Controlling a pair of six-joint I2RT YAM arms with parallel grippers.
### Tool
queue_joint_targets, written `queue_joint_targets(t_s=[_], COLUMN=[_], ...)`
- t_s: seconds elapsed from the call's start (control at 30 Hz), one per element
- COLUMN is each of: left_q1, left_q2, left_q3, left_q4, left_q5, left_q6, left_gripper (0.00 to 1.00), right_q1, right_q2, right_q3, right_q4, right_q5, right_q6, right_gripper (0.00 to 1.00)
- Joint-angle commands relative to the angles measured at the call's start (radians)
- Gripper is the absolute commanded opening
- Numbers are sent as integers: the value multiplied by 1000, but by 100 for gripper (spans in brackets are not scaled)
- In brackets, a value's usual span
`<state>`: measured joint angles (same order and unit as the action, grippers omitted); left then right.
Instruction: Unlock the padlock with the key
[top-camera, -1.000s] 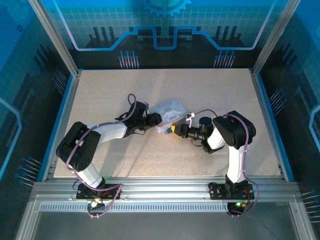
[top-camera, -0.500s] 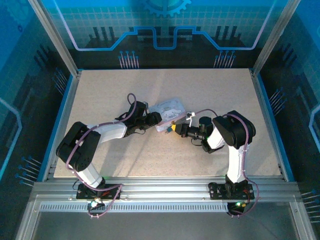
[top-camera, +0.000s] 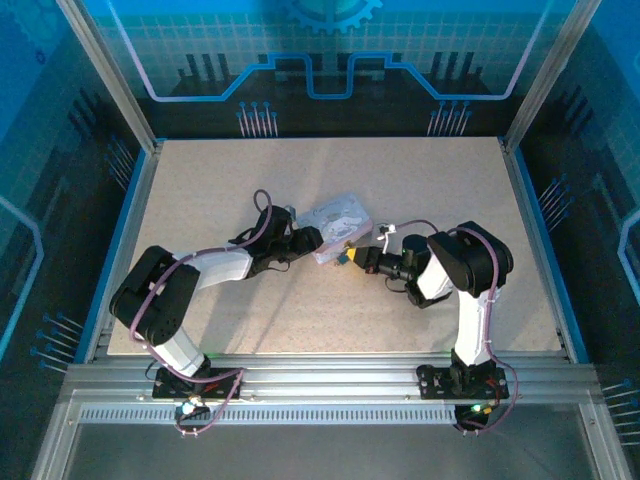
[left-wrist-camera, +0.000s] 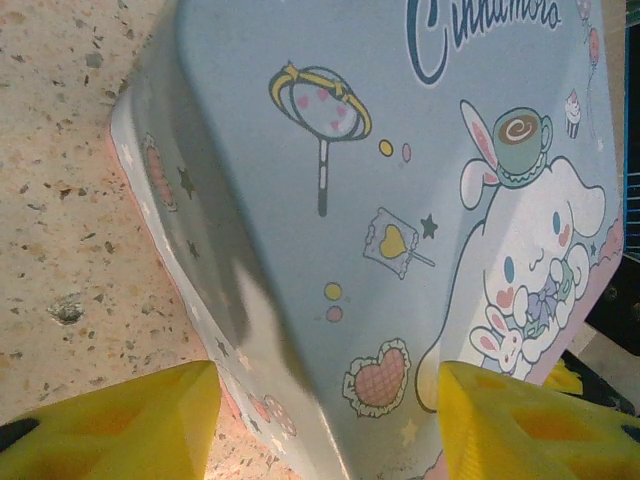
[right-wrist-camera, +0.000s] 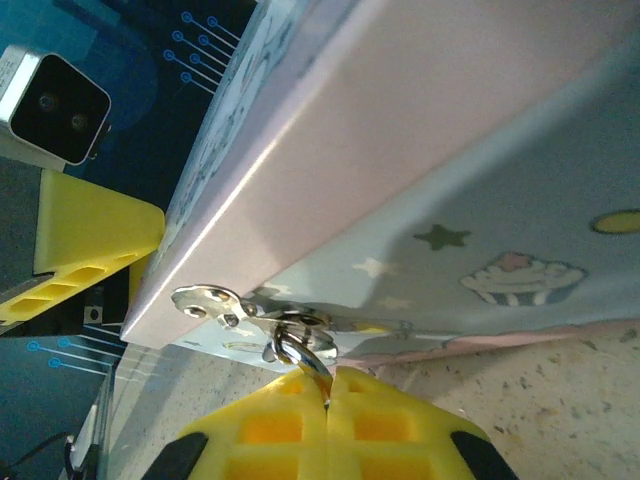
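Note:
The pale lavender cartoon tin (top-camera: 338, 222) lies mid-table between both arms. My left gripper (top-camera: 315, 240) is open, its yellow fingers (left-wrist-camera: 110, 420) standing either side of the tin's (left-wrist-camera: 400, 200) near corner. My right gripper (top-camera: 348, 257) is at the tin's front side. In the right wrist view its yellow jaws (right-wrist-camera: 330, 385) are shut on the padlock, whose curved metal shackle (right-wrist-camera: 300, 355) passes through the silver hasp (right-wrist-camera: 205, 303) on the tin (right-wrist-camera: 420, 150). The lock body is just beyond the fingertips. The key is out of view.
The speckled beige table (top-camera: 200, 180) runs wide on all sides of the tin, bounded by blue rails and glass walls. One yellow finger of the left gripper (right-wrist-camera: 90, 240) and its camera (right-wrist-camera: 55, 100) show behind the tin.
The right wrist has shifted slightly, closing at the hasp. The tin and the left arm have barely moved.

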<state>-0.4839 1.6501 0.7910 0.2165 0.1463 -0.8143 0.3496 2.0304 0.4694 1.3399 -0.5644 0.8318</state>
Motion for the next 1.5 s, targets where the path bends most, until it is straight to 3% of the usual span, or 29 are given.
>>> queue_joint_targets(t_s=[0.0,0.47,0.77,0.97,1.17,1.47], left_q1=[-12,-13,-2,0,2,6], left_q2=[6,-15,-100,-199,-359,-620], left_q3=[-51,-79,-35,-20,-95,-223], left_q4=[-113,-82,-110,-163,-183,-216], left_q5=[-2,13,7,-51,-193,-383], left_q6=[-2,-11,-8,38,82,111], left_gripper=[59,60,74,78,82,89], right_q1=[-30,-66,-122,-127,-120,-107], right_q2=[1,-21,-205,-479,-786,-997], right_q3=[-24,-50,-127,-147,-83,43], right_q4=[7,19,-145,-490,-1012,-1572], right_q5=[18,16,-7,-23,-13,-6], right_q6=[18,30,-47,-165,-285,-378], right_gripper=[0,0,0,0,0,0])
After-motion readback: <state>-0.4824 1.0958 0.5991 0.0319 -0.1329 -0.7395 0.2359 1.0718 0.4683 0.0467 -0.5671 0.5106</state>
